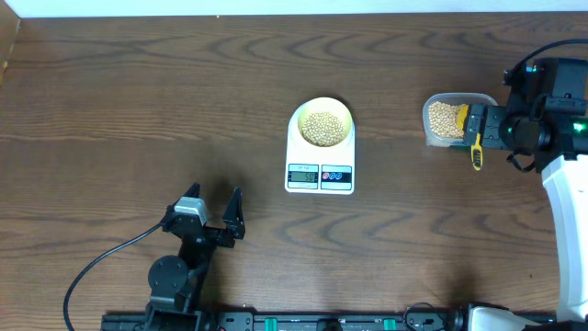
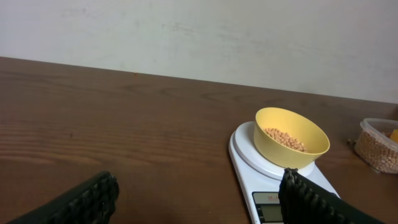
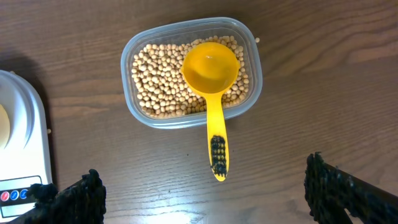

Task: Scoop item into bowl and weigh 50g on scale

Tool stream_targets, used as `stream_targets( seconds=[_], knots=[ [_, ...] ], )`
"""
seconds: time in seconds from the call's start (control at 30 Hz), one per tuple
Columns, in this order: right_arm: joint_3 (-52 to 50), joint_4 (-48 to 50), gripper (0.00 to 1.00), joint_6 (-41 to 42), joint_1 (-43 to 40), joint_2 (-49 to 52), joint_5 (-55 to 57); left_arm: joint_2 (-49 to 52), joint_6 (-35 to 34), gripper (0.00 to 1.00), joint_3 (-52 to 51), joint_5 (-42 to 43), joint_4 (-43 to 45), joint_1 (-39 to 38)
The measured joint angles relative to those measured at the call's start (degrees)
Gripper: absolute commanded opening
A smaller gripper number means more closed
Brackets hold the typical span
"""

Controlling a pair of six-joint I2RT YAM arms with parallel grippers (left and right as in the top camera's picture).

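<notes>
There was one white rounded-rectangle digital kitchen scale (image 1: 320, 167) at the middle of the brown wooden table (image 1: 138, 101). Its single grey display (image 1: 303, 175) sat on the near edge, and its digits were too small to read. Three round buttons, one red (image 3: 6, 195) and two blue (image 3: 23, 193), sat beside the display.

One small round pale yellow bowl (image 2: 292, 140) stood on the far half of the scale's top. It held a shallow layer of small round beige beans (image 1: 322, 127), too many to count. Well to the right of the scale stood one clear rectangular plastic container (image 3: 132, 93), filled with many more of the same beans (image 3: 155, 81).

One bright yellow plastic scoop (image 3: 211, 68) lay with its cup resting on those beans. The cup looked empty. Its handle reached out over the container's near rim and carried a black patch near its tip.

There were two grippers. The left gripper (image 1: 213, 210) was near the front of the table, left of the scale and well apart from it. Its two black fingers (image 2: 81, 202) were spread wide, with nothing between them and touching nothing. The right gripper (image 3: 205, 199) hung above the container and the scoop handle. Its fingers (image 3: 348, 193) were also spread fully apart, gripping nothing, and neither one was on the handle.
</notes>
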Motion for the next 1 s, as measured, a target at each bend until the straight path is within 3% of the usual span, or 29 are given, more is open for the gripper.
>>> stream_targets(
  seconds=[1.0],
  knots=[
    [0.00,0.00,0.99,0.00,0.00,0.00,0.00,0.00,4.98,0.85,0.07,-0.02,-0.20,0.00]
  ],
)
